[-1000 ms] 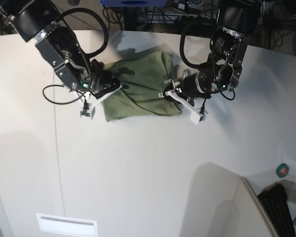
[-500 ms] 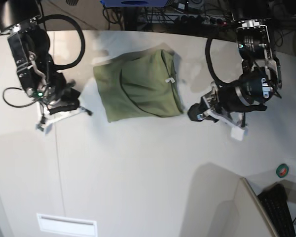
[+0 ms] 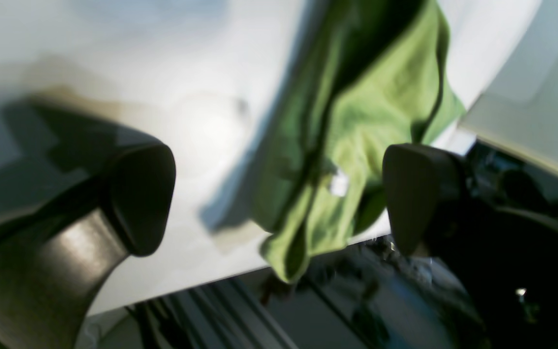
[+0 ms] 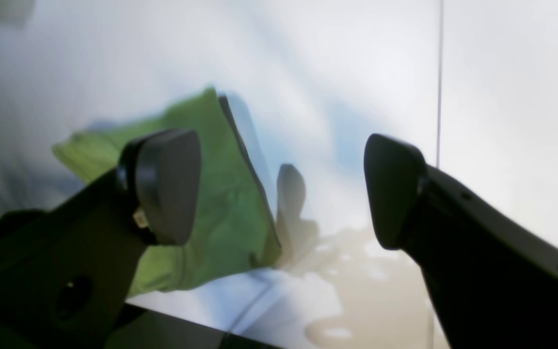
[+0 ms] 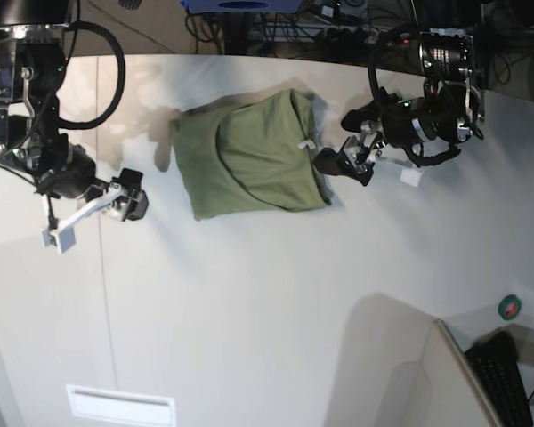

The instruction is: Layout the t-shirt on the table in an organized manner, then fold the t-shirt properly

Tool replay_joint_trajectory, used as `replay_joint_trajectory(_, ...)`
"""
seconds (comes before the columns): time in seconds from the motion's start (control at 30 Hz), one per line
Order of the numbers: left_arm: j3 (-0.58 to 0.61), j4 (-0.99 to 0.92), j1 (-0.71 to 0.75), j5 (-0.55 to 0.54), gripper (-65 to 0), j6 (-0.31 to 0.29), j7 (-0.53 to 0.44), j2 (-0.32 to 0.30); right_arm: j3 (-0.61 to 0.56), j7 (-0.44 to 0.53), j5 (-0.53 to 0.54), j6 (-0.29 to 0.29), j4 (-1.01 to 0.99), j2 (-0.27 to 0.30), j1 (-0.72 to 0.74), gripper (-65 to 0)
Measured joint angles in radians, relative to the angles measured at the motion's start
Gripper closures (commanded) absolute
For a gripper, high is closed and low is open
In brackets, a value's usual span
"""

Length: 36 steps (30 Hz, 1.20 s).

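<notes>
The t-shirt (image 5: 249, 160) lies folded into a rough square at the far middle of the worktop (image 5: 267, 302). The left end effector (image 5: 347, 153) hovers just beside its tagged edge, wide open and empty. The right end effector (image 5: 116, 197), also wide open and empty, sits well apart near the dark seam

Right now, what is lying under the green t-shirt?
Only the table shows around the folded t-shirt, which lies flat on it. Whatever the cloth itself covers cannot be seen; its small white tag lies on top.
</notes>
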Motion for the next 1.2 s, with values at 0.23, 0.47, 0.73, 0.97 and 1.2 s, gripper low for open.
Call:
replay_joint_trajectory(0.23,-0.005,-0.024,-0.080,0.161,-65.0,-0.005,-0.003,0.058,0.095,-0.018,0.000,0.094,-0.001,-0.021,-0.001,-49.5)
replay_joint_trajectory(0.47,0.023,-0.068,-0.109,0.192,-65.0,-0.016,0.004,0.095,0.098,-0.021,-0.003,0.095,-0.001,-0.018,-0.026,-49.5)
replay_joint_trajectory(0.73,0.138,-0.156,-0.161,0.177,-52.2,-0.024,-0.031,0.098,0.097,-0.017,-0.002,0.095,0.000,-0.018,-0.023,-49.5)
replay_joint_trajectory(0.97,0.200,-0.233,-0.175,0.176,-7.4,-0.024,-0.079,0.050,0.124,-0.015,0.001,0.096,0.000,-0.020,-0.022,-49.5)
replay_joint_trajectory(1.2,0.421,-0.335,-0.370,0.219,0.0,-0.010,-0.021,-0.078,0.240,-0.014,-0.002,0.100,0.000,-0.015,-0.016,-49.5)
